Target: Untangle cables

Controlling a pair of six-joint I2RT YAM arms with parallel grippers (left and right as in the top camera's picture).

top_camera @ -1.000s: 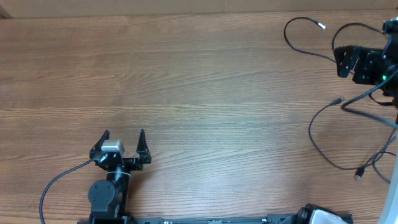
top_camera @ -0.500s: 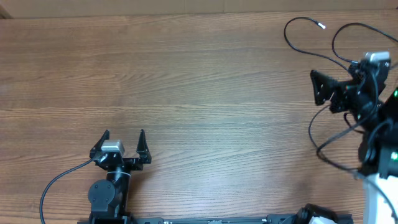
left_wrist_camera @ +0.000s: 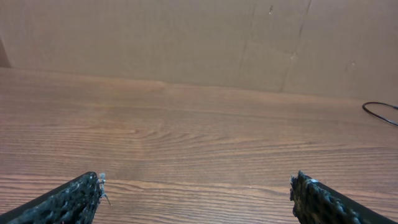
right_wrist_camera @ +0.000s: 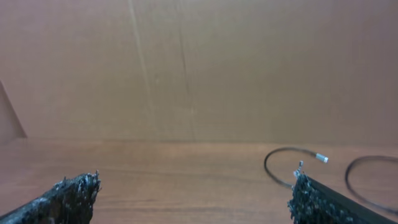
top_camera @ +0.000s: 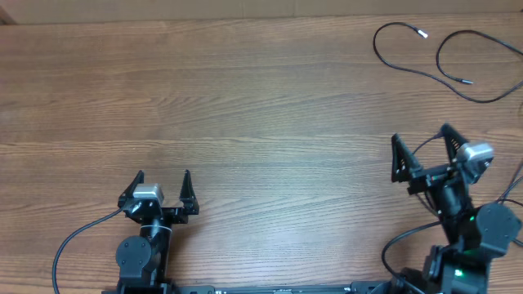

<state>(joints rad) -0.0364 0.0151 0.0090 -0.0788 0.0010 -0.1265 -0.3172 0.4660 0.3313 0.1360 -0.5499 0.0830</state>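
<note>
Plainly, neither arm has anything in hand. Left gripper (top_camera: 162, 181): jaws spread wide, empty, at the near edge of the wooden table (top_camera: 261, 98). Right gripper (top_camera: 420, 134): likewise spread and empty, on the near right, well apart from the work.

The cables (top_camera: 377, 42) lie in the far right corner as thin black cords in loose open loops. One ends in a silver-tipped plug (top_camera: 422, 34), another in a small dark plug (top_camera: 467, 82). More thin black lines run beside the right arm. We cannot tell whether they are cords or its own wiring.

Handling, as we judge it: very light and limp. A pull on one stretch will likely drag the whole loop across the smooth wood, and thin cord may slip through a pinch. We would take hold just behind a plug, or on a clear stretch away from any crossing.

Views: overhead gives the full layout and both arms. Right wrist shows the silver-tipped plug (right_wrist_camera: 321, 158) low over the tabletop, before a cardboard wall (right_wrist_camera: 186, 62) that overhead hardly shows. Left wrist catches only a sliver of the cables (left_wrist_camera: 365, 109) at its right edge.
</note>
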